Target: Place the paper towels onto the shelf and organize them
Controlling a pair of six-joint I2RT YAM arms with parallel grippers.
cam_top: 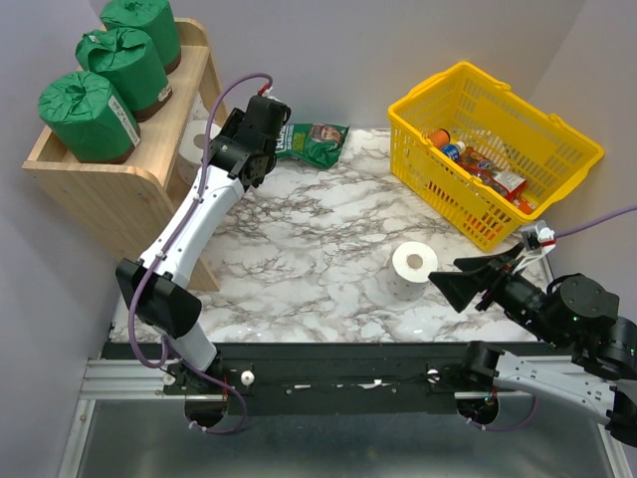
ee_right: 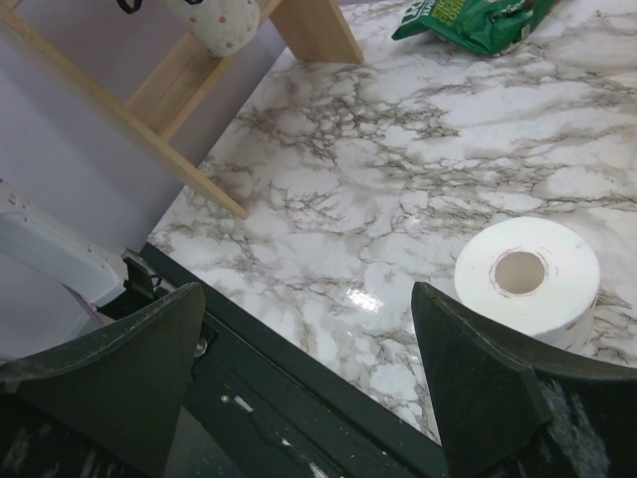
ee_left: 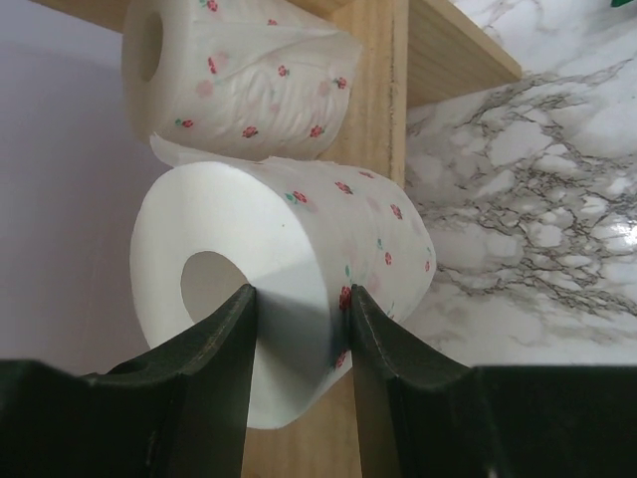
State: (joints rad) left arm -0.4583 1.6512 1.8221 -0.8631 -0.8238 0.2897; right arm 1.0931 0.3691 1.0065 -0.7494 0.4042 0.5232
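The wooden shelf (cam_top: pixel 124 189) stands at the far left. Three green-wrapped paper towels (cam_top: pixel 88 115) sit in its top tray. My left gripper (cam_top: pixel 224 149) reaches into the lower tier. In the left wrist view it (ee_left: pixel 299 294) is shut on the wall of a white flower-printed roll (ee_left: pixel 289 239), one finger at the hollow core, the other outside. A second white roll (ee_left: pixel 239 80) lies just behind it, by the shelf post (ee_left: pixel 373 119). A third white roll (cam_top: pixel 414 267) stands upright on the marble table, just left of my open, empty right gripper (cam_top: pixel 444 270); the right wrist view shows that roll (ee_right: pixel 528 279) beside the gripper (ee_right: pixel 309 299).
A yellow basket (cam_top: pixel 557 129) with bottles and packets stands at the back right. A flat green snack bag (cam_top: pixel 317 141) lies at the back, right of the shelf. The black table edge (ee_right: pixel 299 368) runs under my right gripper.
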